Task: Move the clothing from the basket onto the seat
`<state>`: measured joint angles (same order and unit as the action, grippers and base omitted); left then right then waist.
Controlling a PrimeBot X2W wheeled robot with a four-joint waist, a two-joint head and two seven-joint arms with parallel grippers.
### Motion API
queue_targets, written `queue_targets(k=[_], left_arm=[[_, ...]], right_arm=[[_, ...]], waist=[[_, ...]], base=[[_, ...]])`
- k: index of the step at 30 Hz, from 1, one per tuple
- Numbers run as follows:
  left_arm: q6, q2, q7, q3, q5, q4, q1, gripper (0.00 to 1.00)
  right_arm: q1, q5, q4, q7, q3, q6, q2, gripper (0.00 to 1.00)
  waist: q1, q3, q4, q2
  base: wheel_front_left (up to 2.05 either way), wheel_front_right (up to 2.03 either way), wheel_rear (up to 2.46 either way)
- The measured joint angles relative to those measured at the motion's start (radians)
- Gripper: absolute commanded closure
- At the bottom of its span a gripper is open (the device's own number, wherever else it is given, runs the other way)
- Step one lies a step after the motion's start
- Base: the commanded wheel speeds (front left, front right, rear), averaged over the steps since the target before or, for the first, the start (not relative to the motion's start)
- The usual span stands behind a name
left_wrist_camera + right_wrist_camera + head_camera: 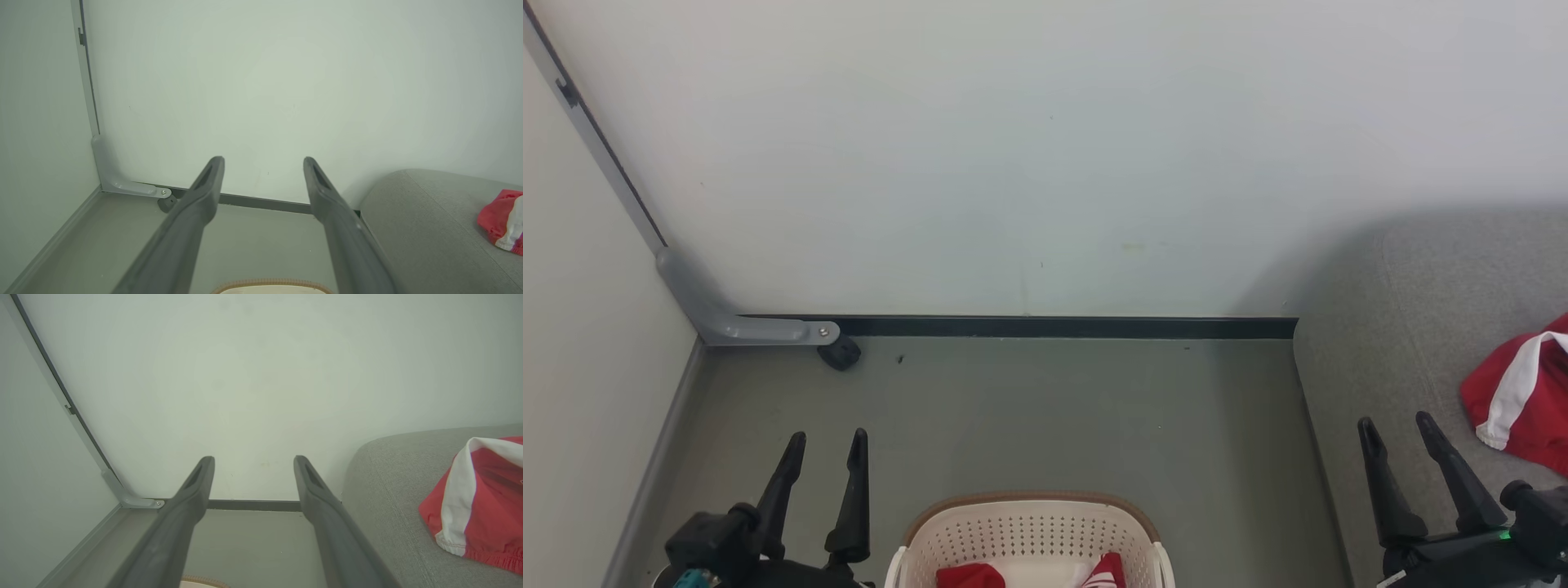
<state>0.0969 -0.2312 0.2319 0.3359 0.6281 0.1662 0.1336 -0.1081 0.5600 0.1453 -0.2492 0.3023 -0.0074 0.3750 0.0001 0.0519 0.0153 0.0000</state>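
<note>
The cream basket (1029,531) with its brown rim stands on the floor at the bottom centre of the head view, and red clothing (970,576) with a white-striped piece (1106,572) lies inside it. On the grey seat (1388,327) at the right rests another red garment with a white stripe (1523,392), also in the wrist views (500,220) (478,502). My left gripper (827,441) stands open, left of the basket, with nothing between its fingers. My right gripper (1398,425) is open too, over the seat's front left part, just left of the garment there.
A pale wall (1045,155) closes the back, with a dark skirting strip (1054,327) along the floor. A grey bracket (743,327) with a small black wheel (840,353) sits in the left corner beside a side panel (588,343). Grey floor (1054,416) lies beyond the basket.
</note>
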Motion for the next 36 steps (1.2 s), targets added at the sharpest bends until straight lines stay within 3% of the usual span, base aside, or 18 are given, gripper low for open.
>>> queue_targets(k=[22, 36], left_arm=[[0.000, -0.012, -0.007, 0.001, -0.021, -0.013, 0.065, 0.00], [-0.036, -0.020, -0.077, 0.048, -0.032, 0.136, 0.178, 0.00]], right_arm=[[-0.055, -0.046, -0.026, 0.000, -0.027, 0.033, -0.043, 0.00], [-0.153, -0.070, -0.030, 0.000, -0.039, 0.053, -0.089, 0.00]], waist=[[0.0001, 0.152, -0.035, 0.0000], [0.0001, 0.299, -0.092, 0.0001]], base=[[0.00, 0.00, 0.00], [0.00, 0.00, 0.00]])
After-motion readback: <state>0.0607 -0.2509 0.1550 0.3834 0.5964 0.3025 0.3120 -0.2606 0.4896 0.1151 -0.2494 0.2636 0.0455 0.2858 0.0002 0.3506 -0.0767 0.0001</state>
